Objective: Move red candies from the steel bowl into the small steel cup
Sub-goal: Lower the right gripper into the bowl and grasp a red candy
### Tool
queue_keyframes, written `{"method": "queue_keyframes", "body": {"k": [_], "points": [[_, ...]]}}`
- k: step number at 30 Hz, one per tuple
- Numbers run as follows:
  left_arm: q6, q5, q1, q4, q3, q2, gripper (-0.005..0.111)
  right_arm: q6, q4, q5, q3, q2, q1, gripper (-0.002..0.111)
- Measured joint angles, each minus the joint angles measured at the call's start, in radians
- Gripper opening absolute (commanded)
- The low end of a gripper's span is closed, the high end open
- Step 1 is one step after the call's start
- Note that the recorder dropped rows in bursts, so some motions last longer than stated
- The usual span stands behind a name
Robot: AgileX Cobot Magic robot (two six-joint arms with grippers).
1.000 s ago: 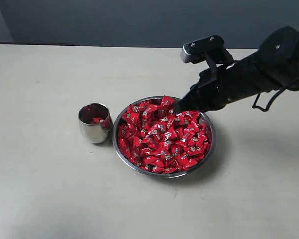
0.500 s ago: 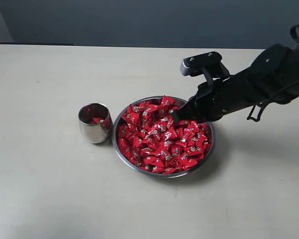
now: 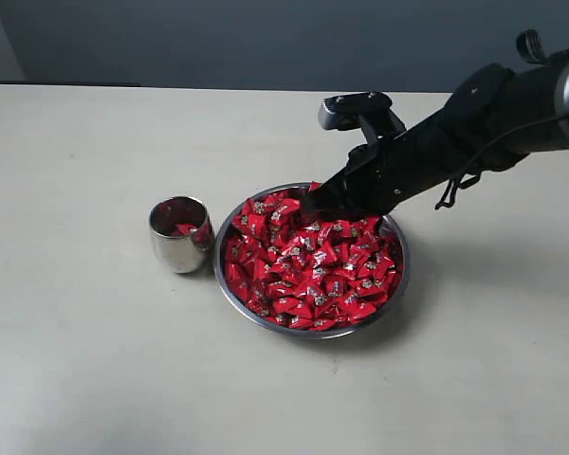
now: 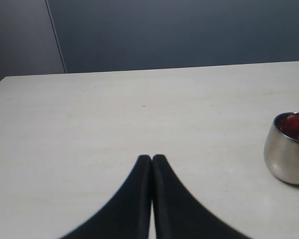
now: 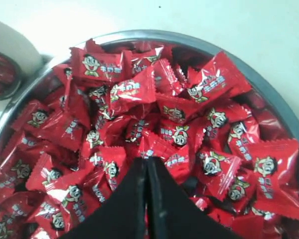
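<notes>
The steel bowl [image 3: 309, 335] sits mid-table, heaped with red candies [image 3: 308, 270]. To its left stands the small steel cup [image 3: 178, 245], with something red showing inside. My right gripper [image 3: 313, 205] is low over the bowl's far side. Its jaws are pressed together, and its tip [image 5: 146, 160] sits right at the candies [image 5: 134, 89]. I see nothing clamped between them. The bowl's rim [image 5: 154, 35] and the cup [image 5: 7, 57] also show in the right wrist view. My left gripper [image 4: 152, 157] is shut and empty over bare table, the cup [image 4: 286, 154] well off to one side of it.
The pale table [image 3: 85, 360] spreads all round the bowl and cup. A dark wall [image 3: 218, 38] runs behind its far edge. The right arm [image 3: 474, 118] reaches in from the right above the table.
My right arm has swung left across the bowl's far side, carrying the shut gripper from the right part of the heap toward its far middle. Bowl and cup stay put.
</notes>
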Motion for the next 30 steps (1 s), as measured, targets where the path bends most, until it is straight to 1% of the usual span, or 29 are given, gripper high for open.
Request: {"method": "queue_keyframes", "body": {"k": [1, 4, 6, 15, 18, 23, 30], "points": [[0.000, 0.000, 0.000, 0.000, 0.000, 0.000, 0.000, 0.001, 0.000, 0.007, -0.005, 0.008, 0.000, 0.019], [0.000, 0.000, 0.000, 0.000, 0.000, 0.000, 0.000, 0.008, 0.000, 0.015, -0.016, 0.025, 0.000, 0.038], [0.000, 0.000, 0.000, 0.000, 0.000, 0.000, 0.000, 0.018, 0.000, 0.013, -0.018, 0.032, 0.000, 0.042], [0.000, 0.000, 0.000, 0.000, 0.000, 0.000, 0.000, 0.041, -0.006, -0.040, -0.020, 0.038, 0.000, 0.042], [0.000, 0.000, 0.000, 0.000, 0.000, 0.000, 0.000, 0.043, -0.011, -0.060, -0.020, 0.060, 0.000, 0.037], [0.000, 0.000, 0.000, 0.000, 0.000, 0.000, 0.000, 0.047, -0.004, -0.092, -0.020, 0.088, 0.000, 0.037], [0.000, 0.000, 0.000, 0.000, 0.000, 0.000, 0.000, 0.047, 0.019, -0.092, -0.020, 0.114, 0.000, 0.037]]}}
